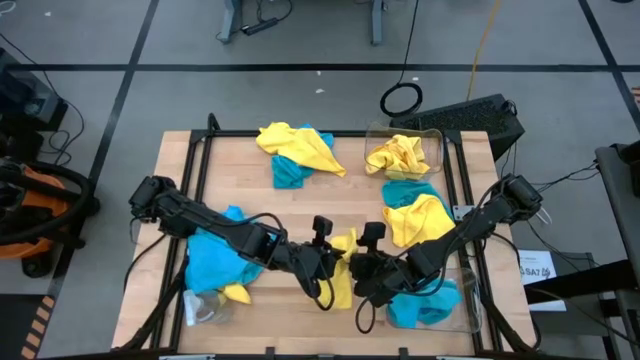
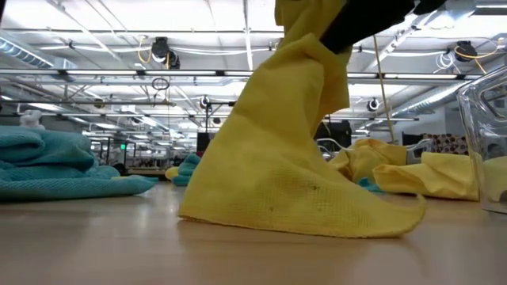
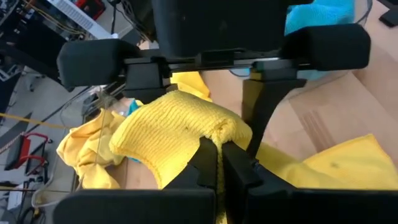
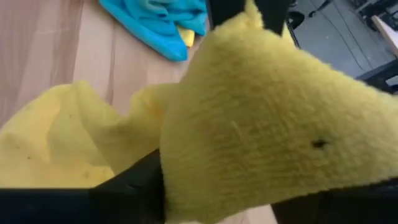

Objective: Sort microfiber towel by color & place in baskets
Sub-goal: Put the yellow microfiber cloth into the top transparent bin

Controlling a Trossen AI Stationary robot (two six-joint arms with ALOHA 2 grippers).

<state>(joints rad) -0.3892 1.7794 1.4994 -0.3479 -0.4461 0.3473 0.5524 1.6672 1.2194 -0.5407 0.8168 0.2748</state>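
Note:
My left gripper (image 1: 326,262) and right gripper (image 1: 364,266) meet near the table's near middle over a yellow microfiber towel (image 1: 343,272). The left is shut on it. The right is open, its fingers (image 3: 260,112) on either side of the towel's raised hump (image 4: 261,118). Other towels lie in heaps: blue with yellow at the left (image 1: 215,258), yellow over blue at the far middle (image 1: 295,150), blue and yellow at the right (image 1: 418,215). One clear basket (image 1: 432,140) holds a yellow towel, the other (image 1: 468,300) a blue one. My left gripper pinches a bunched fold (image 3: 214,134) at the raised top of the yellow towel between its two fingers (image 3: 239,165), coming from the table's left and slanting down. The towel hangs below the hold, and its lower end (image 2: 317,218) lies spread on the table. Whether my right gripper touches the towel, I cannot tell.
A small clear round glassy object (image 1: 205,308) sits near the left heap at the near edge. A dark keyboard (image 1: 480,115) and a cable loop (image 1: 402,98) lie beyond the far right corner. Bare wood shows in the middle (image 1: 330,205).

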